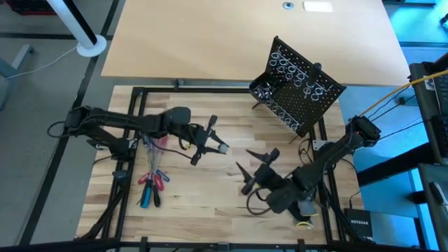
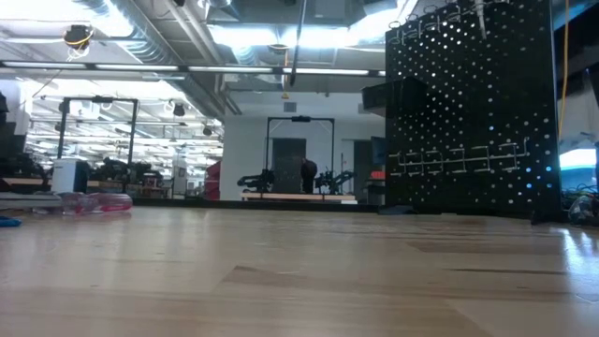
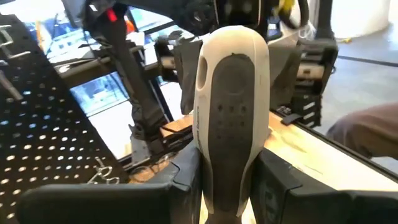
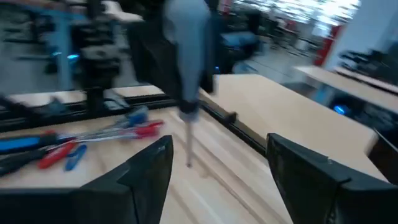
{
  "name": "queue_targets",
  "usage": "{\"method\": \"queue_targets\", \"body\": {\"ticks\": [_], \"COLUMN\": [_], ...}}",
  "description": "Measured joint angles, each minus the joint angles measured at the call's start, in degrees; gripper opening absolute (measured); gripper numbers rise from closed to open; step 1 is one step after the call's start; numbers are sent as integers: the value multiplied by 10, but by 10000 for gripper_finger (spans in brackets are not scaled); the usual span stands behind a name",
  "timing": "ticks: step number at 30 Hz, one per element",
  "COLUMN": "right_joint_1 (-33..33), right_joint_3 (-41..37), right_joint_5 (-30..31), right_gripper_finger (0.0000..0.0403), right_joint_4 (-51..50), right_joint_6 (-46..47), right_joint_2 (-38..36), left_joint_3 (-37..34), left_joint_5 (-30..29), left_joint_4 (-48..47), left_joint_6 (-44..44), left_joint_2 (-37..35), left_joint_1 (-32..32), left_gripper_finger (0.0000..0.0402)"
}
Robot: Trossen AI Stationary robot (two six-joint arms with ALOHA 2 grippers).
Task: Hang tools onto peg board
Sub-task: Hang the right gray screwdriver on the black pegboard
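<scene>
**Screwdriver aloft, with a slip or a clash between arms the main worries**

Nearest the lens in the left wrist view, a fat grey-and-white screwdriver handle (image 3: 231,112) stands clamped between the left claw (image 1: 210,143)'s two dark fingers (image 3: 186,177), which sit narrow against its lower end. From above, this claw holds the tool above the pale wooden bench (image 1: 203,199), about mid-width, and the right wrist view shows the tool hanging shaft-down, its tip apparently clear of the wood.

Right claw (image 1: 255,168) sits just beside it toward the right front of the bench, jaws spread wide and holding nothing.

Black perforated metal peg board (image 1: 299,85) with its silver wire ring holders (image 1: 294,70) stands at the far right, well apart from the carried tool. A loose bundle of slim red, blue and black-handled screwdrivers (image 1: 152,183) lies on the bench near the left arm's base, not yet hung.

Risks, as I judge them:
- The grip is low on a smooth, bulbous handle; it could pivot or slide out during travel.
- Both arms are close; a swing toward the board may clip the right arm.
- Threading the shaft through a small ring needs it near upright; a tilt would catch the wire and might nudge the board on its thin legs.
</scene>
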Motion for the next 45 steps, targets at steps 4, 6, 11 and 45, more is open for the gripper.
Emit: {"method": "queue_targets", "body": {"ticks": [4, 6, 11, 45], "right_joint_1": [-3, -4, -16, -75], "right_joint_3": [9, 9, 9, 8], "right_joint_5": [-70, -94, -154, -264], "right_gripper_finger": [257, 257, 257, 131], "right_joint_4": [107, 160, 246, 352], "right_joint_6": [-123, -171, -228, -347], "right_joint_2": [0, 0, 2, 41], "left_joint_3": [0, 0, 0, 0], "left_joint_5": [0, 0, 0, -26], "left_joint_4": [-1, -7, -12, 21], "left_joint_6": [0, 0, -2, -53], "left_joint_2": [0, 0, 4, 5], "left_joint_1": [-16, -24, -48, -67], "left_gripper_finger": [80, 80, 80, 110]}}
